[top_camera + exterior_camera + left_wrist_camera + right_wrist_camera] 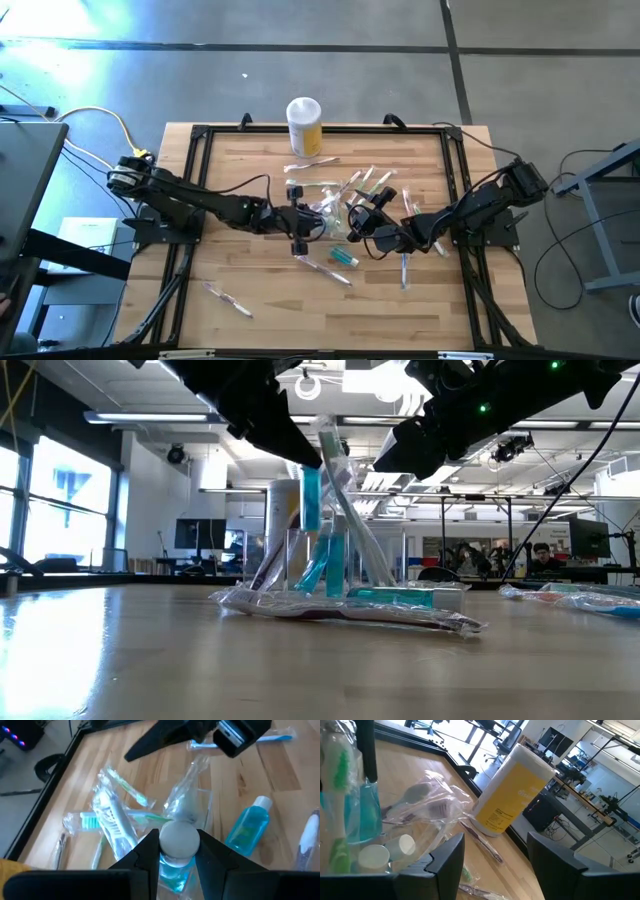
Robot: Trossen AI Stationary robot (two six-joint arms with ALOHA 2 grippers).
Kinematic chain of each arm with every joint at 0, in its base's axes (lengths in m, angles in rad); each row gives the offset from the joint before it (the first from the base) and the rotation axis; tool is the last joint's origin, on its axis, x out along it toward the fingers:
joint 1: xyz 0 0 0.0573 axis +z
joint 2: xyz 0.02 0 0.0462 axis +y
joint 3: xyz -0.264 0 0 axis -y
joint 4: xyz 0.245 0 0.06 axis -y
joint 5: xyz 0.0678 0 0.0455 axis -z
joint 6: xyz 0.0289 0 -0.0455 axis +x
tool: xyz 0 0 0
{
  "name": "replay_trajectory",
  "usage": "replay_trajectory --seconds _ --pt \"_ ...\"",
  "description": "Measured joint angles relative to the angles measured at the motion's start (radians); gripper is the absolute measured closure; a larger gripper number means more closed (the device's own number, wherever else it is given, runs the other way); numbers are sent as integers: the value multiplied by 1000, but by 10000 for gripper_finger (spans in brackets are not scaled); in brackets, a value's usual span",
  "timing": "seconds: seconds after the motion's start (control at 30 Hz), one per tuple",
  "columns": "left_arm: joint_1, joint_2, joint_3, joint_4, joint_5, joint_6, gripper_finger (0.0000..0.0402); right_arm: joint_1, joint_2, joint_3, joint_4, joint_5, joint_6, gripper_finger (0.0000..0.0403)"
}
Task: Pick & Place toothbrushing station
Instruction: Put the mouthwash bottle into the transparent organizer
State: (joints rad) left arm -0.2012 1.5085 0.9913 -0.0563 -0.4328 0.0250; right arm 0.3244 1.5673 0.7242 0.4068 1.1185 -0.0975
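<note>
Left wrist view: left gripper is clamping a bottle over the toothbrushing station mid-frame; right gripper is gaping, grasping nothing.

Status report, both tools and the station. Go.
Left tool shut on blue bottle above clear station. Right tool open, empty, beside it. Wrapped toothbrushes crowd the station.

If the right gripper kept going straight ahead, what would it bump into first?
Probably the wrapped toothbrushes lying just past the open right gripper. The yellow jar stands farther along that line. Depth is hard to judge, so this is a best guess.
</note>
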Motion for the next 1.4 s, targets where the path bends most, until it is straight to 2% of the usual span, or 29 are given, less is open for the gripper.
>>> replay_trajectory --seconds 0.4,0.57,0.93,1.13,1.2,1.4 --pt "35 0 -69 29 18 -139 315 0 0 0 0 -3 0 195" --pt "63 3 -101 89 95 -169 315 0 0 0 0 -3 0 195" --pt "91 105 -102 139 160 -221 315 0 0 0 2 -19 0 195" --pt "91 119 -101 148 154 -232 315 -1 0 0 3 -22 0 195" --pt "91 119 -101 144 154 -240 305 -1 0 0 0 -21 0 195" --pt "91 119 -101 144 149 -240 231 -7 0 0 -5 -25 13 195"
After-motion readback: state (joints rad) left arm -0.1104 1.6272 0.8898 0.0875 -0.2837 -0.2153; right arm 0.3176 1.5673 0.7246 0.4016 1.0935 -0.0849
